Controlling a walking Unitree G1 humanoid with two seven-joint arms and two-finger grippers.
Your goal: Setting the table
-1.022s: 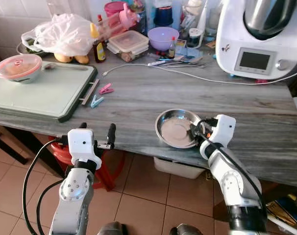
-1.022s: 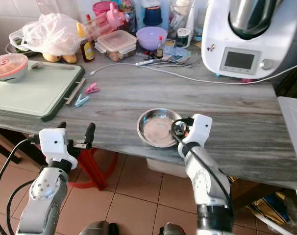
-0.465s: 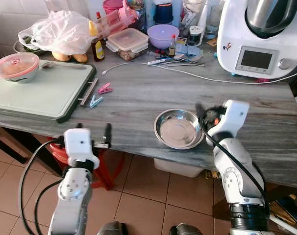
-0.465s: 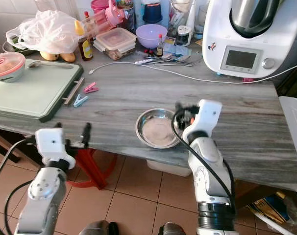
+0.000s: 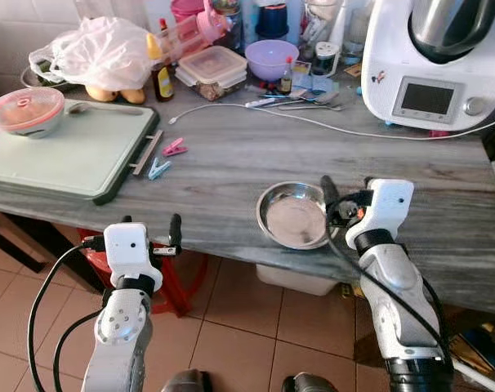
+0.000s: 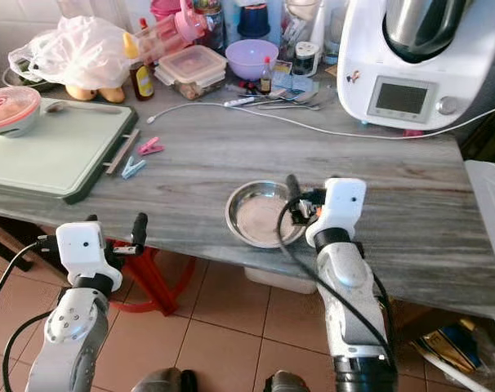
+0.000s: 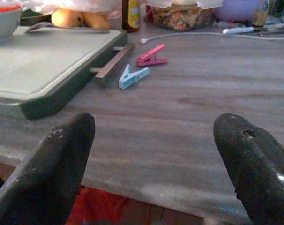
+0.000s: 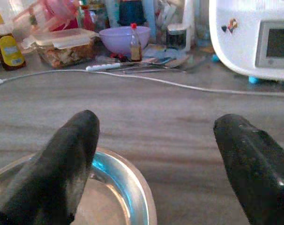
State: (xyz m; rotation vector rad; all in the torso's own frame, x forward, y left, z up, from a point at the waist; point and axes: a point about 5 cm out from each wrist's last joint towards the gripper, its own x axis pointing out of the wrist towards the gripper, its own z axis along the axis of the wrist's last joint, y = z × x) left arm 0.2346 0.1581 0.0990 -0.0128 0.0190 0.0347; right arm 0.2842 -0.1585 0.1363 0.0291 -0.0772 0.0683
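A round steel bowl (image 5: 293, 216) lies empty near the front edge of the grey stone counter (image 5: 231, 163). My right gripper (image 5: 339, 204) hovers open at the bowl's right rim. In the right wrist view one finger (image 8: 67, 159) hangs over the bowl (image 8: 118, 187) and the other finger (image 8: 254, 159) over bare counter, with nothing between them. My left gripper (image 5: 149, 234) is open and holds nothing, in front of the counter's edge and left of the bowl. The left wrist view looks along its fingers (image 7: 57, 164) across the counter.
A green cutting board (image 5: 76, 155) with a pink-lidded bowl (image 5: 27, 110) fills the left side. Pink (image 5: 176, 149) and blue (image 5: 159, 169) pegs lie beside it. A white kitchen machine (image 5: 435, 57), its cable (image 5: 313, 122), a purple bowl (image 5: 270, 59) and containers line the back. A red stool (image 5: 96, 249) stands below.
My right gripper has lifted a little from the bowl's right rim and sits higher over it. The bowl has stayed put. My left gripper has sunk slightly.
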